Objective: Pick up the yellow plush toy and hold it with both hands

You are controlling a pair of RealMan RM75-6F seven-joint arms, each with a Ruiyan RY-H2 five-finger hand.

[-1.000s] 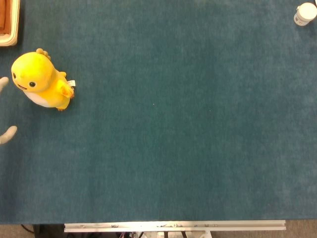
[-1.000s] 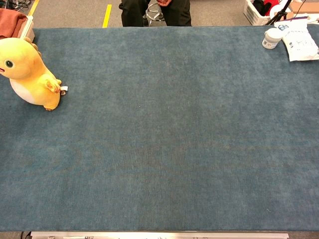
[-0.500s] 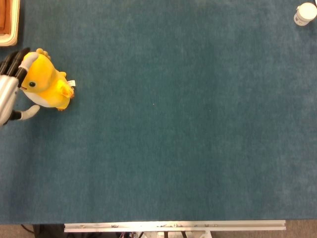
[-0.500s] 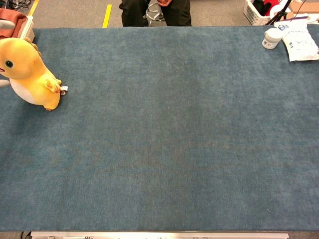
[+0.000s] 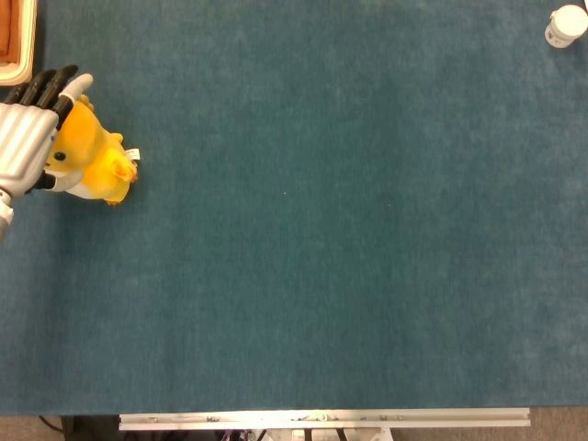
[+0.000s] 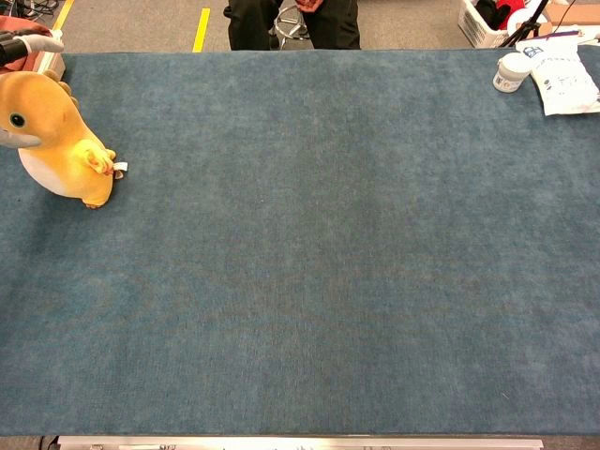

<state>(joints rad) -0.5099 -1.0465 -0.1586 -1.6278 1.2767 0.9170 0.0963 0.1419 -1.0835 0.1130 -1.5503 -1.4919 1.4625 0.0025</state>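
Blue-green felt-like cloth [image 5: 303, 230] covers whole table; metal rail [image 5: 322, 419] along near edge. Yellow plush toy [image 5: 92, 158] upright on cloth at far left. Left hand [image 5: 26, 138] over toy's head side, fingers spread, lying against it; actual grip cannot tell. Right hand out of both views. White jar [image 6: 512, 71] and white packet [image 6: 565, 80] at far right corner. Beyond table: grey floor, yellow line [image 6: 202, 28], seated person's dark legs [image 6: 291, 23].
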